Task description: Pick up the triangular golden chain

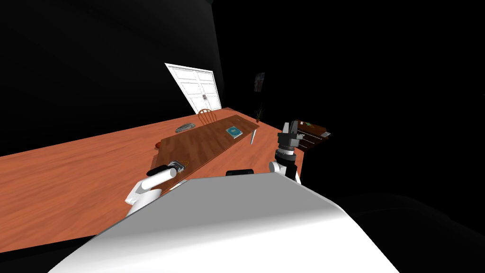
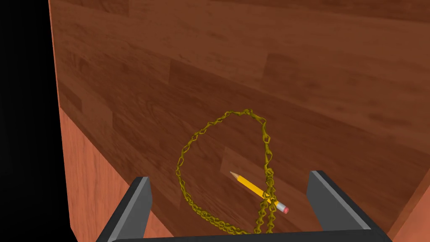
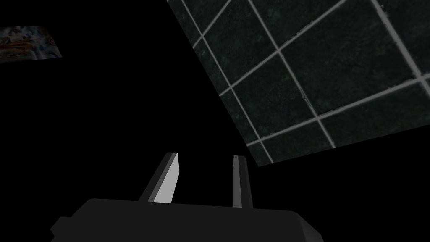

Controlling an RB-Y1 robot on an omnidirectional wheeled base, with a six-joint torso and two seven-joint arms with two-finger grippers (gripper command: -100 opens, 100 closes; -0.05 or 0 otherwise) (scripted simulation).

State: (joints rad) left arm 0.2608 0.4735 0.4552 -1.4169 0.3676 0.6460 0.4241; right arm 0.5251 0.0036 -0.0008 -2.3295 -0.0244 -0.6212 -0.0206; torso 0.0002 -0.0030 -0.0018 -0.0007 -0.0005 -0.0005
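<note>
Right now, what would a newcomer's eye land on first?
A golden chain looped on the brown wooden table, lying between the open fingers of the left tool. A yellow pencil lies inside the loop, its eraser end crossed by the chain. Beyond the table, a white double door stands bright against a black area.

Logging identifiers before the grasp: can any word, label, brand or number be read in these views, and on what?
No readable text anywhere.
Small teal book on the long brown wooden table: cover markings too small to read.
Yellow pencil with a pink eraser, crossed by the golden chain: no lettering shows.
Dark picture on the far wall: too small to read.
</note>
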